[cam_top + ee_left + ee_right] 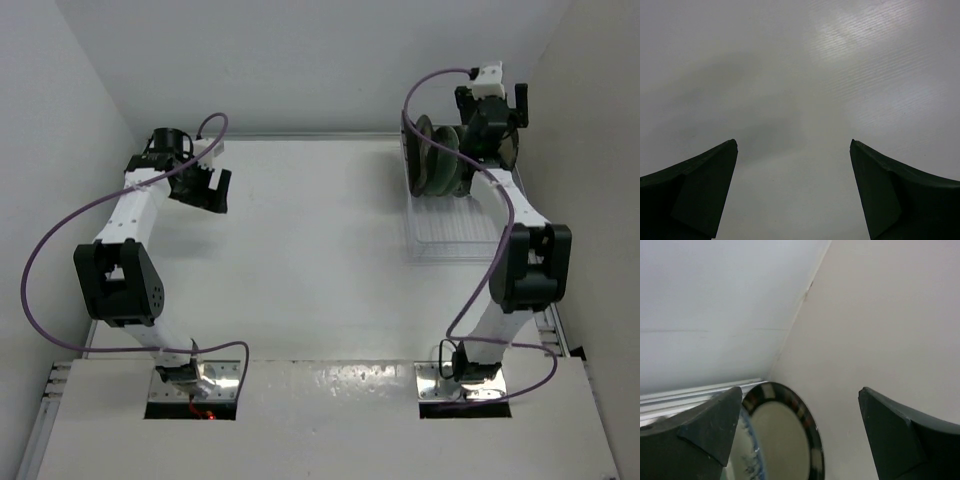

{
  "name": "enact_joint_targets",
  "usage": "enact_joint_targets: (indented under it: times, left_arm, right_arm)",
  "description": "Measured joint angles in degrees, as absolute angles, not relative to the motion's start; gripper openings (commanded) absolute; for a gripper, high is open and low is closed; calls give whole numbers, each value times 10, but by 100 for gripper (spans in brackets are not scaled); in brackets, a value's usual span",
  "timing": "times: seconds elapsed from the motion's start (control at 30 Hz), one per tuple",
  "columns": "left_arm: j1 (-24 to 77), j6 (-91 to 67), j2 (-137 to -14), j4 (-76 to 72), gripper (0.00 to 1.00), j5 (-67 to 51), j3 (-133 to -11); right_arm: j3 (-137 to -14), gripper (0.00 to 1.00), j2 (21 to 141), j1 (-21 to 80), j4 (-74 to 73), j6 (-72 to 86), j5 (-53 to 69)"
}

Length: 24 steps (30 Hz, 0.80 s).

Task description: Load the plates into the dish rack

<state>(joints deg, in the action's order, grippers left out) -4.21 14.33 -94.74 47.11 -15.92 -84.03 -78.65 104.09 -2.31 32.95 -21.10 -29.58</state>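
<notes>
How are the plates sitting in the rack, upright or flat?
Upright: the plates stand on edge at the far end of the dish rack.

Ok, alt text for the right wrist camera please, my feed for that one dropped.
The right arm's jaws stand open and empty, with two upright plates in view beyond them: a cream plate with a dark patterned rim and, left of it, a blue-and-white plate. Bare walls meet in a corner behind.

Glossy glazed plates, thin white wire dish rack, faintly ribbed matt table
</notes>
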Motion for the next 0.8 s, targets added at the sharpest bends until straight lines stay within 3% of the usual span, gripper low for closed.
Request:
enact_joint_targets:
  times: [0.2,0.43,0.57,0.8]
  left_arm:
    - [-42,145,-947,471,100,-146,-840]
    - [-37,149,-945,471,100,-131,-840]
    - [-22,156,-921,466,100,-109,-809]
    - [31,176,-858,465,100,-74,-659]
  right_arm:
    - [-751,99,860,-11,185,-86,-291]
    - [-498,99,551,-80,102,114,-129]
    - [-413,99,494,-80,-4,205,-84]
    - [-391,99,457,-80,-295,333,-51]
